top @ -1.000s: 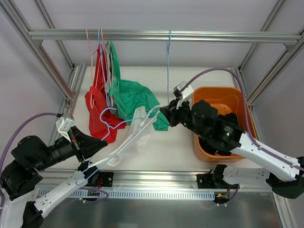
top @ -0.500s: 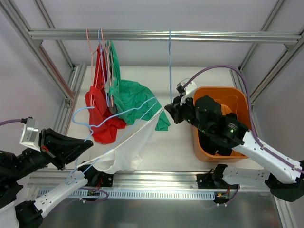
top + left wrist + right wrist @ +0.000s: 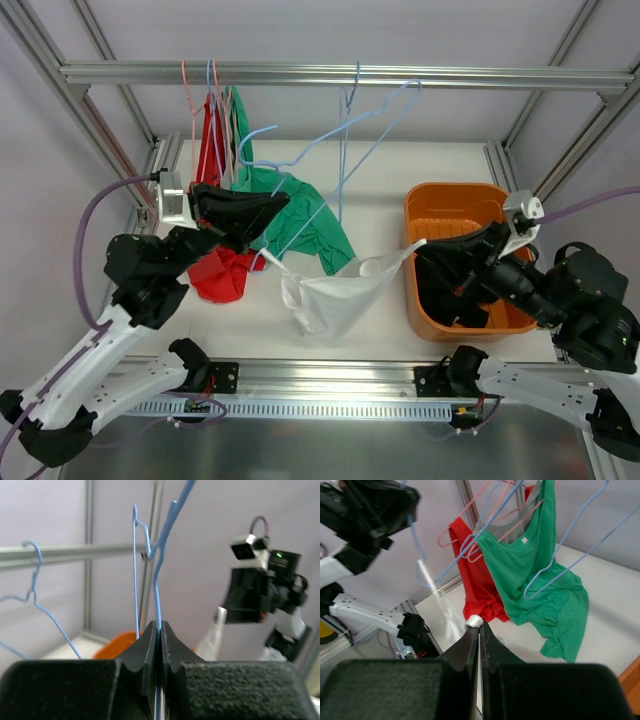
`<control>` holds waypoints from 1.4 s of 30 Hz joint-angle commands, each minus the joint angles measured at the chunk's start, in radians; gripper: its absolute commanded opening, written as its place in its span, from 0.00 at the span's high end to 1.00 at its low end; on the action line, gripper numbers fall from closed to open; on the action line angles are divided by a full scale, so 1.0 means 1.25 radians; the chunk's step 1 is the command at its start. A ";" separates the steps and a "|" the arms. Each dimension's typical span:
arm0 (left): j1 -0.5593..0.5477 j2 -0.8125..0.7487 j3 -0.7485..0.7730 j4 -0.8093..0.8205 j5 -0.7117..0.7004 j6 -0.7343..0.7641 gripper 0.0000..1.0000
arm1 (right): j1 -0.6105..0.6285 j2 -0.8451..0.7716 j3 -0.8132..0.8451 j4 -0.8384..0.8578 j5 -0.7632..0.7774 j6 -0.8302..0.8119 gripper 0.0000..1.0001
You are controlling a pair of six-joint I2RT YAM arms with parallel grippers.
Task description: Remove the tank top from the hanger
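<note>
Tank top (image 3: 335, 300) sags between left gripper (image 3: 159, 630), clamped on hanger (image 3: 157, 600), and right gripper (image 3: 479, 630), clamped on its strap

No legible text, numbers, brands; white neck tag (image 3: 523, 540) on green shirt (image 3: 555, 595) unreadable.

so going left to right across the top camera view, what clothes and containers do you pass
red fabric top → green fabric top → white fabric tank top → orange plastic bin
</note>
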 commanded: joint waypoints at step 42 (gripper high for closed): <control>-0.020 -0.179 -0.103 -0.214 -0.416 0.086 1.00 | 0.085 0.355 -0.261 0.097 0.021 0.119 0.16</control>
